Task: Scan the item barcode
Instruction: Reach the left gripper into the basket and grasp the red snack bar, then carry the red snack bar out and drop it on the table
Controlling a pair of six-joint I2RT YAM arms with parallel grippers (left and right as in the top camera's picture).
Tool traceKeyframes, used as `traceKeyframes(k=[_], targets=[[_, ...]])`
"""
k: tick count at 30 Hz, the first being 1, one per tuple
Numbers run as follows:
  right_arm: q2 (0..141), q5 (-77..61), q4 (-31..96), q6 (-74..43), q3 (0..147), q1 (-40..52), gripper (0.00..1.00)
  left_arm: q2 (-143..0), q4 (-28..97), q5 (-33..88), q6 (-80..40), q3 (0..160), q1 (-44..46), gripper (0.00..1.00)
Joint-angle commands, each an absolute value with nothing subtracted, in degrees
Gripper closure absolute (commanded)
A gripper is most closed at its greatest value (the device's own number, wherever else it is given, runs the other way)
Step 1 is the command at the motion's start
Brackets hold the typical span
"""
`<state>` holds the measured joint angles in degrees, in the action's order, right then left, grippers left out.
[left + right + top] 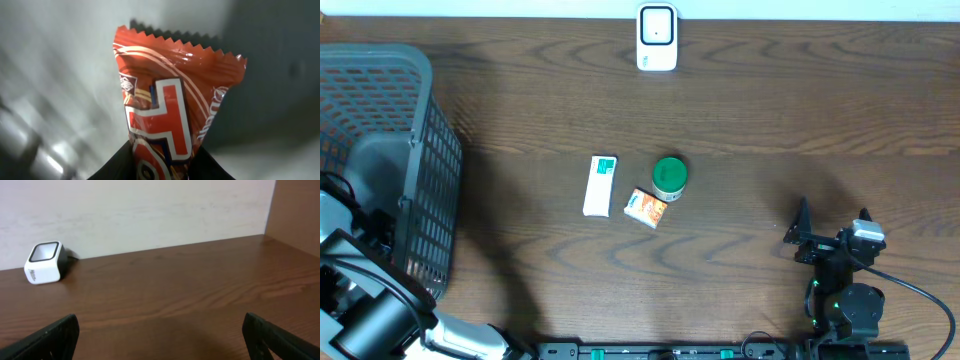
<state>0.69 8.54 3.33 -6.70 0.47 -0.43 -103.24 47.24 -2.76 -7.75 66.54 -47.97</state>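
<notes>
Packet (172, 100), glossy orange, crinkled, zigzag top edge

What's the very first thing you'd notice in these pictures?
A shiny red wrapper with a zigzag top fills the left wrist view, pinched at its bottom by the left gripper. From overhead, a big grey basket sits at the left side of the wooden table. A little white scanner stands at the table's far edge.
</notes>
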Motion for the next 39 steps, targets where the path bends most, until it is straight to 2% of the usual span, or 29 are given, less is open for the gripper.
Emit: traceKeyframes(k=[1,7,10,17,19,22,29,34,39], targets=[[0.4,8.3,3.5,-5.9,0.3,-0.7,0.01,-96.4,50.6,1.0,-9.0,73.3,-48.2,0.69],[0.4,8.3,3.4,-5.9,0.3,-0.7,0.01,-81.0,53.3,1.6,-12.0,84.8,-48.2,0.73],[0.4,8.3,3.4,-5.9,0.3,-0.7,0.01,-71.9,51.6,5.7,-12.9,89.0,-48.2,0.73],[0.4,8.3,3.4,-5.9,0.3,-0.7,0.01,-54.2,47.7,33.3,-21.0,90.2,-46.0,0.73],[0.4,8.3,3.4,-5.9,0.3,-0.7,0.01,-50.0,50.1,44.0,-21.4,90.2,-42.0,0.72],[0.4,8.3,3.5,-5.9,0.3,-0.7,0.01,-47.9,55.9,50.0,-19.9,90.2,-36.8,0.72],[0.4,8.3,3.4,-5.9,0.3,-0.7,0.01,-47.1,65.1,52.1,-7.4,86.1,-24.0,0.72],[0.4,8.3,3.4,-5.9,0.3,-0.7,0.01,-47.1,61.1,52.1,-7.1,76.6,-16.1,0.72],[0.4,8.3,3.5,-5.9,0.3,-0.7,0.01,-48.5,49.0,57.2,-7.8,61.2,-6.3,0.72]])
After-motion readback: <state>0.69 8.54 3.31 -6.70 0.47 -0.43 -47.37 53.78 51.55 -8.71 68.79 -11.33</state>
